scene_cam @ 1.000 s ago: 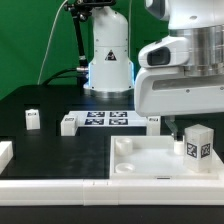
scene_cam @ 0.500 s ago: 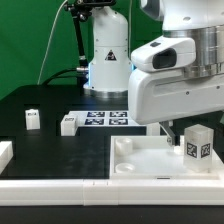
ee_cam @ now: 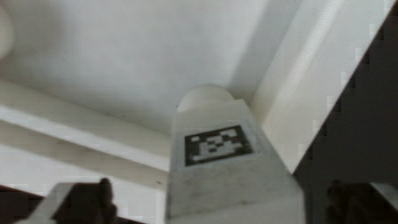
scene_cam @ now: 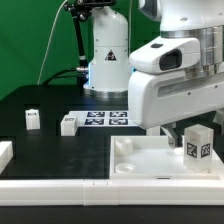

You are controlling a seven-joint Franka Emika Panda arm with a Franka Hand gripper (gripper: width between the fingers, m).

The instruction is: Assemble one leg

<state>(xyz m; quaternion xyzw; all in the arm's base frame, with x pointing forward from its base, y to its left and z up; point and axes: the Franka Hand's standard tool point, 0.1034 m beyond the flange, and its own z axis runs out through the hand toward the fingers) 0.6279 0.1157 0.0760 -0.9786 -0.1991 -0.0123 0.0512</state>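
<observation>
In the exterior view you are seeing the leg standing upright on the white panel at the near right of the worktop, its tag facing the camera, while the arm is hanging just over it. Two small blocks are sitting farther left, beside the marker board. In the wrist view the end effector is standing open, its fingers flanking the leg without touching it.
</observation>
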